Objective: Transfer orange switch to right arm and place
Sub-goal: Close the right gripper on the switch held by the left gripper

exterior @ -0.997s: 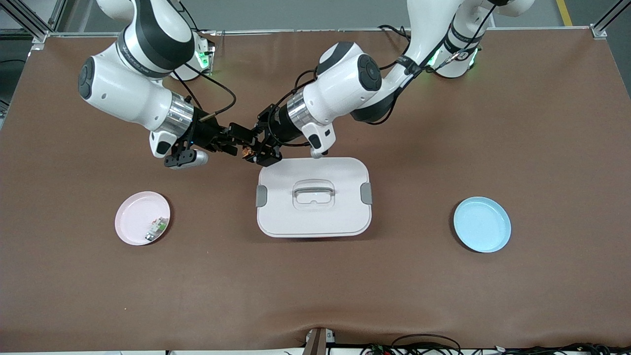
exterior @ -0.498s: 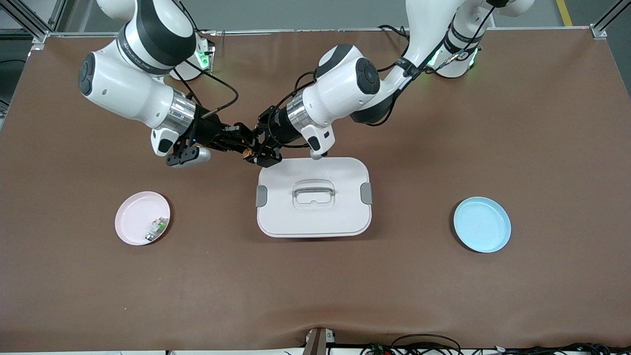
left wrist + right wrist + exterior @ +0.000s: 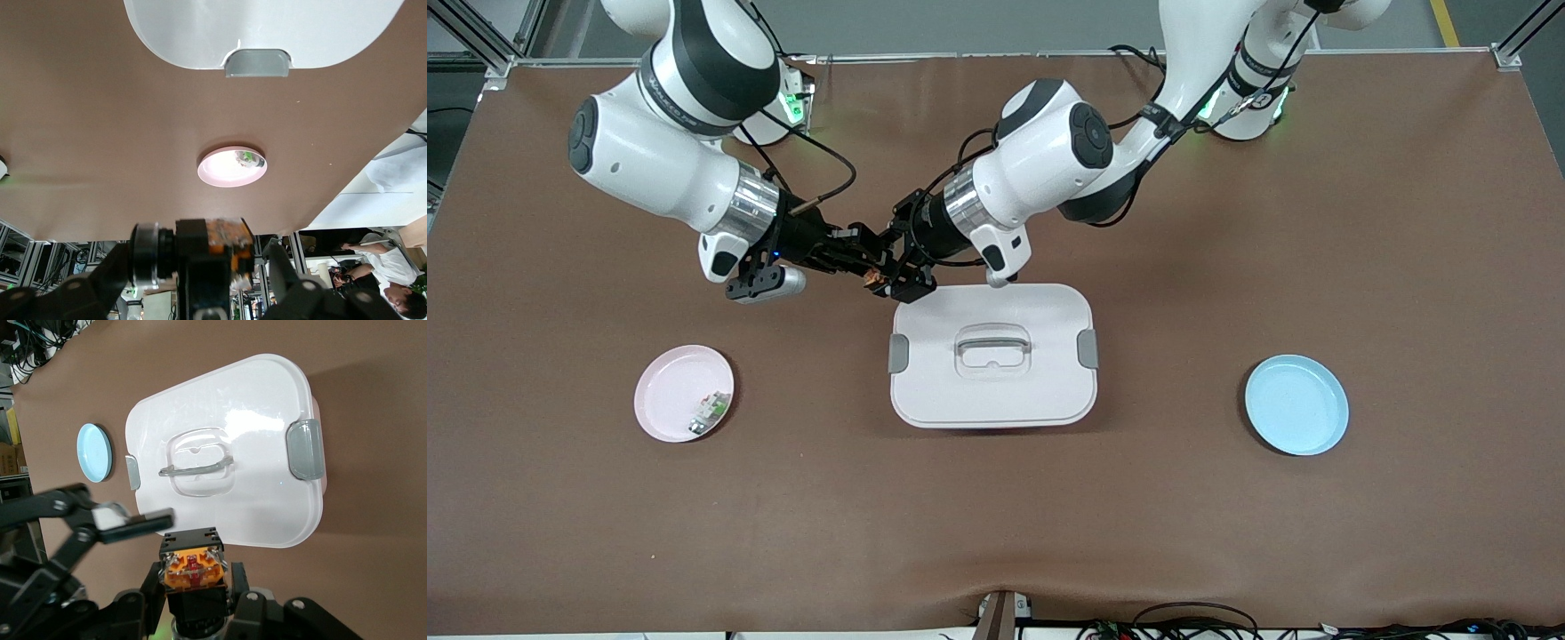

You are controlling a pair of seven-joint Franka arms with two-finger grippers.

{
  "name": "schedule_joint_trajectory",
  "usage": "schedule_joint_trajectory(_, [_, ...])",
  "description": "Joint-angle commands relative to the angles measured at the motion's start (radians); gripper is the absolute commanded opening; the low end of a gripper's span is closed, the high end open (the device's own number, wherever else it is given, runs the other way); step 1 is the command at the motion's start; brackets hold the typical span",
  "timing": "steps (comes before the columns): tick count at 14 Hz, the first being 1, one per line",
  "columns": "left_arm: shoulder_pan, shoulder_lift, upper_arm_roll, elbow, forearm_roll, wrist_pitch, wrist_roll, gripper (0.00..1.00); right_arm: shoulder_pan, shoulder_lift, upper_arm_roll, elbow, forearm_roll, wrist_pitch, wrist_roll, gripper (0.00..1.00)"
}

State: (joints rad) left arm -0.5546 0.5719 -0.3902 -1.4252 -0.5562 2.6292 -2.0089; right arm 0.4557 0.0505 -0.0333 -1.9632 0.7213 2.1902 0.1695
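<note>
Two grippers meeting over table: right gripper clenched on orange switch; left gripper released.

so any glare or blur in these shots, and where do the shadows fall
Front view: even light, soft shadows beside the white box and blue plate. Right wrist view: glare on the box lid, orange switch sharp, the left gripper finger blurred. Left wrist view: pink plate washed out, the switch soft.
</note>
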Motion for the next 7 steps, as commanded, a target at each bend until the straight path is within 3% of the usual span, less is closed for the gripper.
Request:
schedule_joint_trajectory(1, [0.005,-0.015,0.007,0.000,0.012,0.002,-0.010,1.00,0.008,-0.001,-0.007,0.003,-0.008,-0.004,0.031,0.00])
schedule_joint_trajectory(4, [0.010,-0.020,0.007,-0.004,0.015,0.000,-0.005,1.00,0.001,0.002,-0.008,0.017,-0.017,-0.007,0.018,0.00])
schedule_joint_trajectory(7, [0.015,-0.038,0.008,-0.027,0.015,-0.006,0.001,1.00,-0.005,0.009,-0.008,0.043,-0.176,-0.045,-0.016,0.00])
